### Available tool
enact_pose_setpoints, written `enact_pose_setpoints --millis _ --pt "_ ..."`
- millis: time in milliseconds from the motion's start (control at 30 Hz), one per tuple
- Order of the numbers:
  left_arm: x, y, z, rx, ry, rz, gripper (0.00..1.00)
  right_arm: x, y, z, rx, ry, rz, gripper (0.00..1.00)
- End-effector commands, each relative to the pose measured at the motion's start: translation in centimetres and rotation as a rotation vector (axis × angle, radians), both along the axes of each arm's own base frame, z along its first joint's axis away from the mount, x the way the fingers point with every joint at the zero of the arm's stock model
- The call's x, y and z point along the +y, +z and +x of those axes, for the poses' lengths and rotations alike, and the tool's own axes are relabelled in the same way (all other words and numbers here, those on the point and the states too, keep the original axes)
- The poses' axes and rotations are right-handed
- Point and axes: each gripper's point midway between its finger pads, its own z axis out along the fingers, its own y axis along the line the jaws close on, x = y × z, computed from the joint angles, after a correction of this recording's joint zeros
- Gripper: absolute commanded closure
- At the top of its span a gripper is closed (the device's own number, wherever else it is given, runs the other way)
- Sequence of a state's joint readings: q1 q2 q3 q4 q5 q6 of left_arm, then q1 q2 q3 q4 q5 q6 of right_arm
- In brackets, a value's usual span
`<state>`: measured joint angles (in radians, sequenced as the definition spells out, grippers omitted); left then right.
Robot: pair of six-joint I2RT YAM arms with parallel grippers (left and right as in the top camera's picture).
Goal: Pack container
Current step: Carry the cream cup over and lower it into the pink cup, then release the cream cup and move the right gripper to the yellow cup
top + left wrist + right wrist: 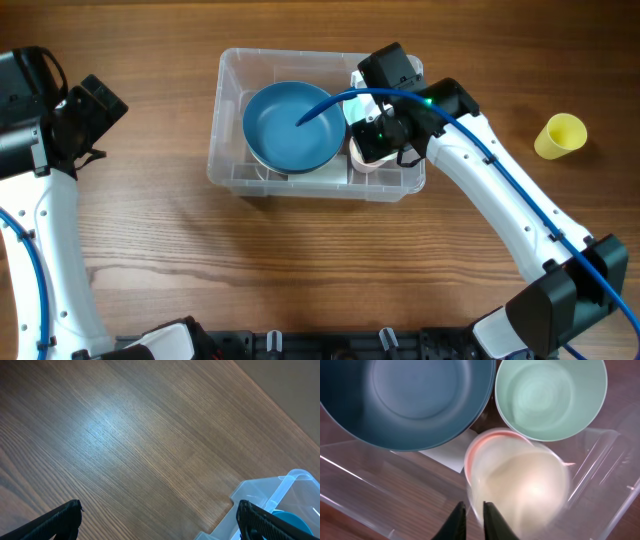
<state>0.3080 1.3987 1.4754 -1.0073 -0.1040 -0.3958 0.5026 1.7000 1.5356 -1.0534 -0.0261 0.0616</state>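
The container [228, 168] is a big clear plastic bin w/ a rounded rim and moulded corner blocks. Its white label [444, 454] shows through the bottom. It sits flat on the wood table [150, 260], mouth up, at approx 12 o'clock of the table's centre in the overhead view. Its long axis runs 9 to 3 o'clock.

Inside, a dark blue bowl [292, 125] fills the 9 o'clock half. A mint green bowl [551, 397] sits at the 3 o'clock end. Just beside both is a cream cup [525, 485] w/ a pinkish rim under it.

The right gripper [474, 505] hangs over the bin's 3 o'clock end, inside the rim line. Its fingers [495, 521] are drawn near together. The cup appears just let go by them, and is blurred in the wrist view.

The left gripper [161, 521] is off at 9 o'clock of the bin, well apart from it and above bare table. Its fingers are spread wide w/ nothing btwn them. In its wrist view, one bin corner shows at approx 4 o'clock, next to the right-hand fingertip.

A yellow cup [560, 135] stands on the table at 3 o'clock of the bin, well apart.
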Motion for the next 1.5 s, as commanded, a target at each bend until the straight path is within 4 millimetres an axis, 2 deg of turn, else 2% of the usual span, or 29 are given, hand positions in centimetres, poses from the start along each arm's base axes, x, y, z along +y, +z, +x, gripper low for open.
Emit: enact_pose_setpoints --millis 0,33,67,100,300,400,500,600,633,700,833,933,1100,1167,1300,1467 --pt "0.1 0.8 0.0 -0.022 0.011 0.001 0.0 0.4 -0.7 -0.3 0.022 0.012 0.006 0.76" --pt "0.1 0.8 0.0 -0.023 0.011 0.0 0.0 0.4 -0.7 -0.3 0.022 0.013 0.006 0.63" --pt "0.1 0.8 0.0 -0.022 0.011 0.001 0.0 0.5 -0.7 -0.2 0.017 0.02 0.007 0.55" --pt "0.1 0.8 0.0 -0.022 0.011 0.0 0.0 0.5 -0.6 0.0 0.01 0.023 0.009 0.51" --pt "0.1 0.8 0.0 -0.022 0.011 0.001 0.0 0.8 0.4 1.3 -0.047 0.017 0.03 0.49" --pt "0.1 0.8 0.0 -0.022 0.011 0.0 0.0 -1.2 1.7 2.4 -0.075 -0.085 0.01 0.49" --pt "0.1 0.8 0.0 -0.022 0.011 0.001 0.0 -4.6 3.3 3.2 -0.062 -0.204 -0.001 0.48" --pt "0.1 0.8 0.0 -0.022 0.011 0.0 0.0 -10.1 4.4 3.9 -0.033 -0.34 -0.019 0.46" --pt "0.1 0.8 0.0 -0.022 0.011 0.0 0.0 -11.6 4.5 3.9 -0.025 -0.376 -0.024 0.45" --pt "0.1 0.8 0.0 -0.022 0.011 0.001 0.0 -16.0 4.4 4.0 0.0 -0.487 -0.034 0.45" --pt "0.1 0.8 0.0 -0.022 0.01 0.001 0.0 -23.4 4.1 3.8 0.005 -0.637 -0.055 0.45" --pt "0.1 0.8 0.0 -0.022 0.011 0.0 0.0 -27.5 4.2 3.8 -0.016 -0.715 -0.063 0.45" --pt "0.1 0.8 0.0 -0.023 0.011 0.0 0.0 -32.3 4.2 3.8 -0.061 -0.829 -0.104 0.45" --pt "0.1 0.8 0.0 -0.022 0.011 0.001 0.0 -33.5 3.7 3.8 -0.061 -0.854 -0.14 0.42" --pt "0.1 0.8 0.0 -0.022 0.011 0.0 0.0 -34.0 1.4 4.0 -0.011 -0.837 -0.161 0.41" --pt "0.1 0.8 0.0 -0.022 0.011 0.0 0.0 -35.1 -3.4 5.0 0.068 -0.845 -0.207 0.38"
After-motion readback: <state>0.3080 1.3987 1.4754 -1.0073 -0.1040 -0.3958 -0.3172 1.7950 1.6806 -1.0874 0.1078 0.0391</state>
